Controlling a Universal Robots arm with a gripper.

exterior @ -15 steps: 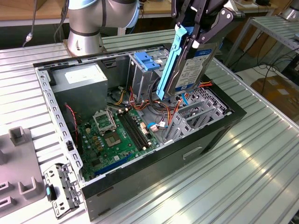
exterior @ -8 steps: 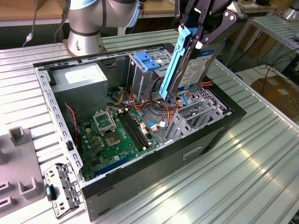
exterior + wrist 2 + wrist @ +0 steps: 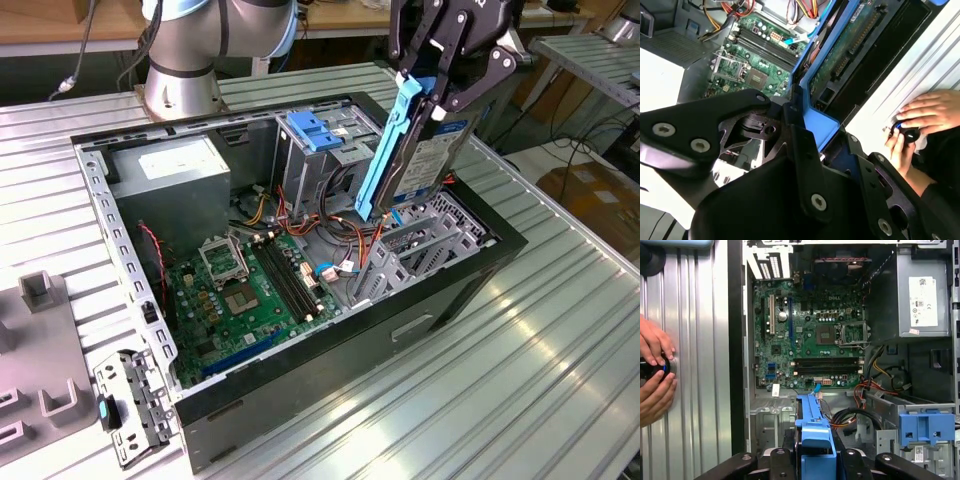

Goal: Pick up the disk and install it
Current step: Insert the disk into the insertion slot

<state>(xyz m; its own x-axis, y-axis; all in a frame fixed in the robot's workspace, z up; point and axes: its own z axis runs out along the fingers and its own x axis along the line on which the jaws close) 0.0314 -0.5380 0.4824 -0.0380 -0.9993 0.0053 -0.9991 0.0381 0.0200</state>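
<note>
So the gripper (image 3: 438, 98) is clamping the disk (image 3: 428, 162) by its upper end; the disk is hanging tilted just above the metal cage (image 3: 405, 255) inside the open computer case (image 3: 330, 370); a person's hands (image 3: 654, 375) are sitting on the table beside it.

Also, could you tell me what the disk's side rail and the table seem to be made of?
The side rail on the disk looks like moulded plastic: uniform light blue, matte. The table seems bare metal, perhaps aluminium: silvery, grooved, softly reflective.
</note>
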